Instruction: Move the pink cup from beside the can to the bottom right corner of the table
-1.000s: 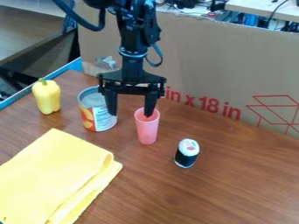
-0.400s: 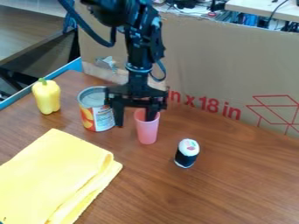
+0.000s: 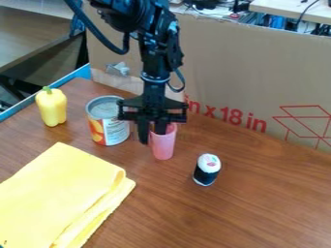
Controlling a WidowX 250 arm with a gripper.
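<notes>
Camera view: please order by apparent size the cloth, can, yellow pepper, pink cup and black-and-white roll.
1. Yellow cloth, clearly largest
2. Tin can
3. Yellow pepper and pink cup, too alike to rank
4. Black-and-white roll, smallest

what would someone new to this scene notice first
The folded yellow cloth stands out first, spread over the near left of the brown wooden table. Next comes the black gripper at the pink cup, one finger at its left side and the other at its mouth. A yellow bell pepper stands at the far left.
</notes>
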